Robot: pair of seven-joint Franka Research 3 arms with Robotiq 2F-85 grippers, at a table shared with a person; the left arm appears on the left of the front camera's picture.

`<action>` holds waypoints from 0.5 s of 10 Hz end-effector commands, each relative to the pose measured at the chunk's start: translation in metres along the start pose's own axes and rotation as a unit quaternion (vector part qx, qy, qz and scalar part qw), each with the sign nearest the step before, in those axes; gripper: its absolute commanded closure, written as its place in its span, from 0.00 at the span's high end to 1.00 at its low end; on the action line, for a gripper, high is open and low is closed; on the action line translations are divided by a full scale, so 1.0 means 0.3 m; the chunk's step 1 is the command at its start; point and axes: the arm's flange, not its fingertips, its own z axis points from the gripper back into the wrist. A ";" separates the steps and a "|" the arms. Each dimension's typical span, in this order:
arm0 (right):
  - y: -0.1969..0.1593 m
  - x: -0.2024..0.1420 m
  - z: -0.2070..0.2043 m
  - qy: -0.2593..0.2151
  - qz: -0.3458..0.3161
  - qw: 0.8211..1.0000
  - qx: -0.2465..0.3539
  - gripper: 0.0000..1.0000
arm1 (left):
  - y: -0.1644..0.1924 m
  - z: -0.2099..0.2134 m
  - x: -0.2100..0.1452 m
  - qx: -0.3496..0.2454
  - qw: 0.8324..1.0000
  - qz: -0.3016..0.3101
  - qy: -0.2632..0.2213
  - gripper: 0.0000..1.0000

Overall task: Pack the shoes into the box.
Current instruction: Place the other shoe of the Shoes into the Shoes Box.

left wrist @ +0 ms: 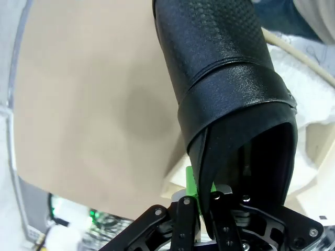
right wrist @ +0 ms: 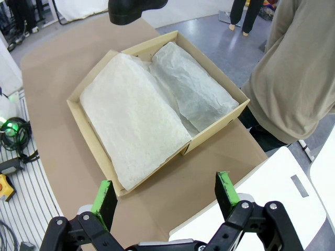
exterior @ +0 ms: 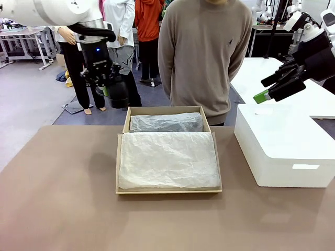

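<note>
The black glossy leather shoe (exterior: pixel 119 97) hangs from my left gripper (exterior: pixel 107 90) above the far left corner of the tan cardboard shoebox (exterior: pixel 167 192), off the table and outside the box. My left fingers are clamped shut on it. In the left wrist view the green pad (left wrist: pixel 191 183) presses the thin leather edge of the shoe's opening against the other finger, and the shoe (left wrist: pixel 220 78) points away from my gripper (left wrist: pixel 201 192) with its textured leather upper facing the camera. I see just this one shoe; its buckle is not in sight.

Under and left of the shoe lies the plain brown table (exterior: pixel 63 198), where the shoe throws a soft shadow.

At the middle of the table sits the shoebox, open. Crumpled white tissue paper (exterior: pixel 167 159) covers its near, larger part from wall to wall. In the far, narrower part the paper looks greyer and humps up; I cannot tell what is under it. From the right wrist view the box (right wrist: pixel 220 123) lies below my right fingers, and the shoe (right wrist: pixel 136 8) hovers at its far corner.

A person in a beige-grey sweater (exterior: pixel 204 52) stands right behind the box, arms down at the sides.

My right gripper (exterior: pixel 265 89) hangs in the air over the far left edge of the big white rectangular box (exterior: pixel 282 151), which stands on the table just right of the shoebox, apart from it. My right fingers (right wrist: pixel 225 189) are spread wide with nothing between them.
</note>
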 end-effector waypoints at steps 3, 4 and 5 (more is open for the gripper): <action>-0.002 0.003 -0.001 -0.007 0.000 1.000 0.005 1.00 | -0.200 -0.011 -0.101 -0.010 0.996 0.086 -0.023 0.00; -0.002 0.003 -0.001 -0.007 0.000 1.000 0.005 1.00 | -0.239 -0.021 -0.133 -0.015 0.995 0.089 -0.031 0.00; -0.002 0.003 -0.001 -0.007 0.000 1.000 0.005 1.00 | -0.278 -0.036 -0.158 -0.017 0.995 0.088 -0.032 0.00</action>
